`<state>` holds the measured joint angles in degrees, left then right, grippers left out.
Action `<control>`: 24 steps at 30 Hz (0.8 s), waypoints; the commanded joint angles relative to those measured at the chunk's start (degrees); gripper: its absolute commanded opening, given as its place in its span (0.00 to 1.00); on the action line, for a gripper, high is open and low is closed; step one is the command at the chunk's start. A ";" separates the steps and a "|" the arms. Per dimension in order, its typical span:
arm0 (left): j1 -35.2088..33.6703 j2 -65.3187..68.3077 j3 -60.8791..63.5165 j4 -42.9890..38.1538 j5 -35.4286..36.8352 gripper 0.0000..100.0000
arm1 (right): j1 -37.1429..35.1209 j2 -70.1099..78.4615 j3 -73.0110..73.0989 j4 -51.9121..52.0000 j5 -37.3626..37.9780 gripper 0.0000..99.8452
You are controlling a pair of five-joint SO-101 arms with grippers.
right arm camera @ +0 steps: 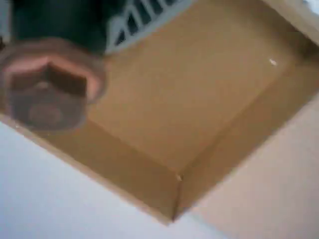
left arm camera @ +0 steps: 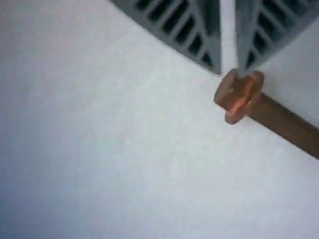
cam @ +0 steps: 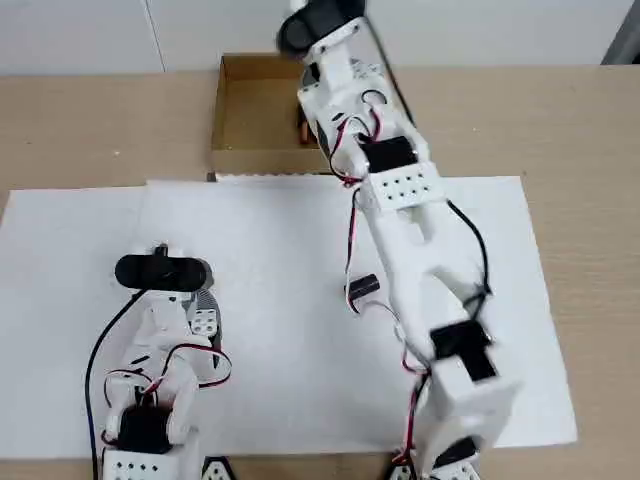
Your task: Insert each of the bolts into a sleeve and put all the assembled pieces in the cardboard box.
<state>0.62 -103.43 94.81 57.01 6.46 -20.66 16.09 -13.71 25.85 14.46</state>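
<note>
Bolt (left arm camera: 264,112) lies flat on paper (left arm camera: 99,149), head at left gripper (left arm camera: 228,67).

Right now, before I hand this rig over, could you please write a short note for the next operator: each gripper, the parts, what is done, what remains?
Left gripper: low over the white paper sheet, right at the hexagonal head of a copper-coloured bolt. I cannot tell whether it grips the bolt.
Right gripper: over the brown cardboard box, shut on a brown hexagonal piece.
Done: one piece is at the box, not yet released.
Left: release it, then put the copper-coloured bolt in a sleeve and box it. The box contents cannot be counted, because the arm hides much of it.
</note>
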 commanded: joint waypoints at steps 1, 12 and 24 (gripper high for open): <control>0.00 -0.70 -0.31 -0.09 0.44 0.01 | -1.98 3.47 -5.10 -6.11 8.09 0.00; 0.09 -0.70 -0.31 -0.09 0.35 0.01 | -4.35 12.79 -5.10 -11.74 16.97 0.15; 0.09 -0.70 -0.31 -0.09 0.44 0.01 | -4.18 10.68 -5.19 -10.95 16.97 0.15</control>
<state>0.62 -103.43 94.81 57.01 6.46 -24.79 30.42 -15.82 15.38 30.90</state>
